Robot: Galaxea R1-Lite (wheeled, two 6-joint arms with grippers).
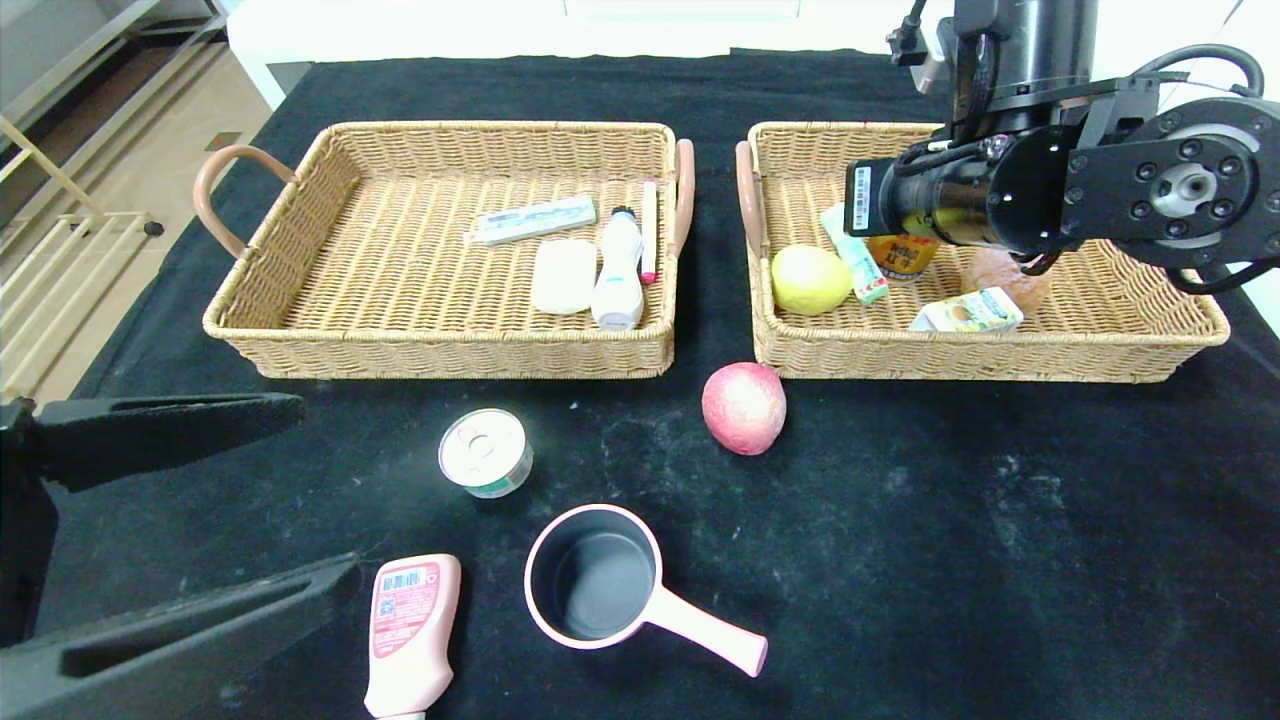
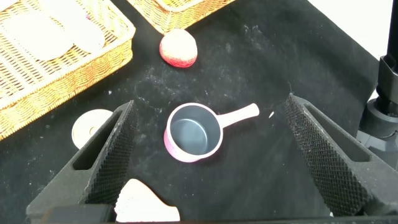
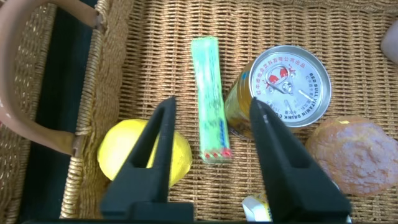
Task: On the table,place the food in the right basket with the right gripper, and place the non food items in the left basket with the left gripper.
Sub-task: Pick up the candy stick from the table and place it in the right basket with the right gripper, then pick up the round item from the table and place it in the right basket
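Note:
My right gripper (image 3: 211, 109) hangs open above the right basket (image 1: 1000, 358). A green snack stick (image 3: 210, 99) lies on the basket floor below its fingers, untouched. Beside the stick are a lemon (image 3: 127, 149), a yellow drink can (image 3: 286, 84), a brown bun (image 3: 360, 155) and a small carton (image 1: 968, 312). A red-pink fruit (image 1: 744, 407) and a round tin (image 1: 485, 452) sit on the table. My left gripper (image 1: 328, 488) is open at the front left, above a pink saucepan (image 2: 193, 134) and a pink bottle (image 1: 410, 630).
The left basket (image 1: 440, 352) holds a long white box (image 1: 533, 219), a white soap-like bar (image 1: 564, 276), a white handheld device (image 1: 619, 270) and a pink pen (image 1: 649, 230). Black cloth covers the table (image 1: 1000, 520). The right arm (image 1: 1000, 190) hides part of the right basket.

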